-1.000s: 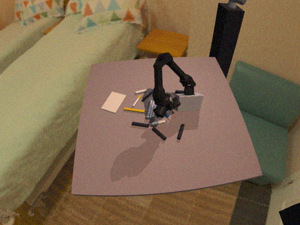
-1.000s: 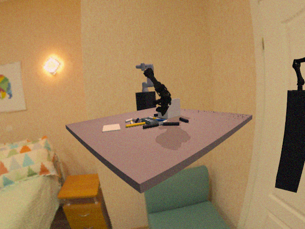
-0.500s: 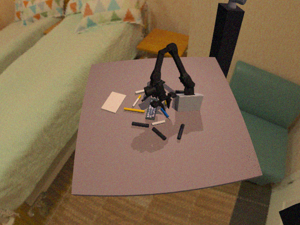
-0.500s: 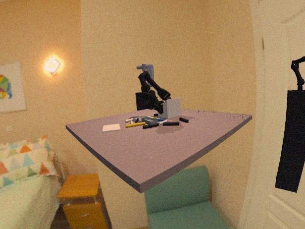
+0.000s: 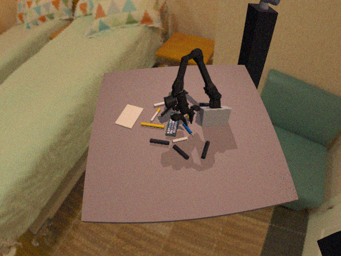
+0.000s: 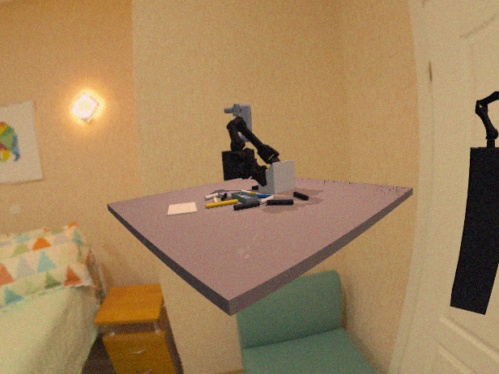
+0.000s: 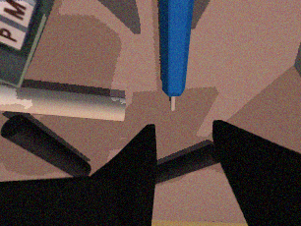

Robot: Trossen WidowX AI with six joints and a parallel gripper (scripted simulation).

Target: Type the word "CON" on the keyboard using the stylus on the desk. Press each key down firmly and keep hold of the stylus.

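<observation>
The blue stylus (image 5: 187, 129) (image 6: 263, 196) (image 7: 174, 44) lies flat on the desk just right of the small green keyboard (image 5: 172, 128) (image 6: 245, 197) (image 7: 20, 29). In the wrist view its thin tip points toward my fingers and stops a little short of them. My gripper (image 5: 186, 114) (image 6: 253, 174) (image 7: 183, 130) hangs low over the far end of the keyboard and stylus. Its fingers stand partly apart, with only desk and a black marker (image 7: 182, 162) showing between them. It holds nothing.
Loose markers lie around the keyboard: a yellow one (image 5: 152, 125), a white one (image 5: 180, 139) (image 7: 64, 103), black ones (image 5: 159, 142) (image 5: 180, 152) (image 5: 205, 149). A white sheet (image 5: 129, 116) lies to the left. The arm's grey base block (image 5: 215, 116) stands to the right.
</observation>
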